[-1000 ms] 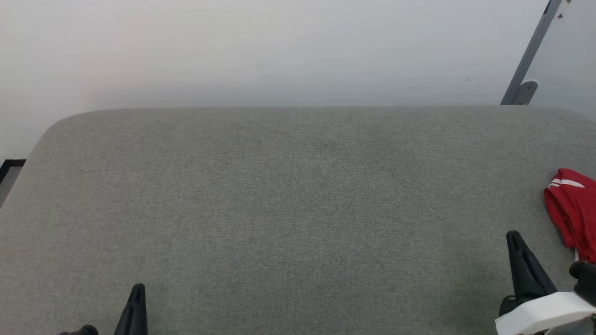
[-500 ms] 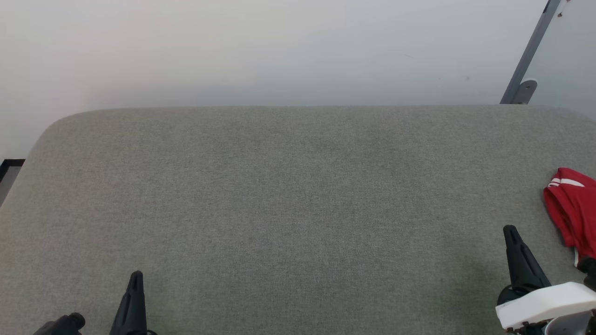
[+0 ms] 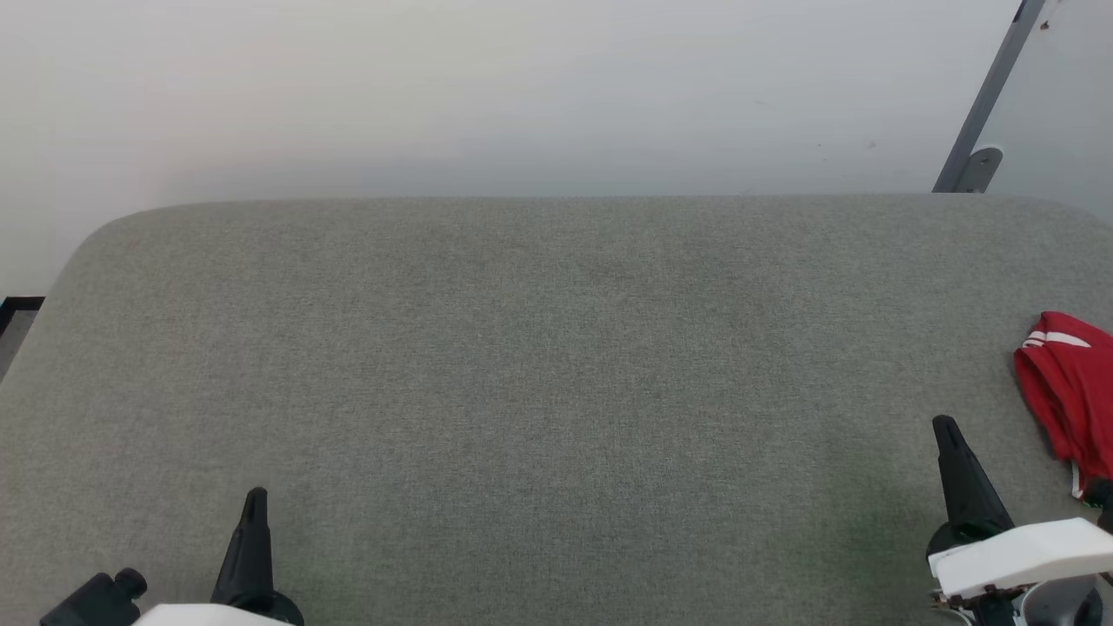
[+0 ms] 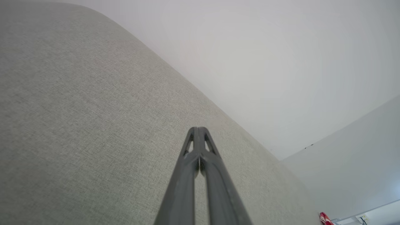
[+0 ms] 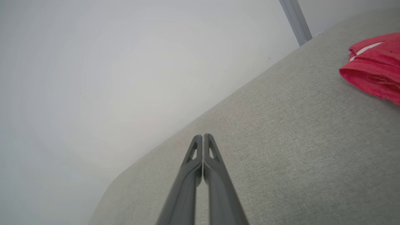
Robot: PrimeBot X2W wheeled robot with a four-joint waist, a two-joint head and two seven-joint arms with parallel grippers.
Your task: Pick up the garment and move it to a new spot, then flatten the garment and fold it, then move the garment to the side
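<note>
**Garment (image 3: 1065, 391) folded at right edge of tabletop (image 3: 556, 348)**

The red cloth is seen folded on the grey fabric surface, with a white stripe showing on its upper fold. The right tool (image 3: 941, 426) is positioned near it without touching the cloth, its fingers pressed together on nothing. The left tool (image 3: 255, 497) is seen well apart at the lower left, likewise closed and empty.

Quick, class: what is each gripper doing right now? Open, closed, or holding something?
Left gripper: closed, holding nothing.
Right gripper: closed, holding nothing, clear of the folded bright-red cloth garment.
</note>
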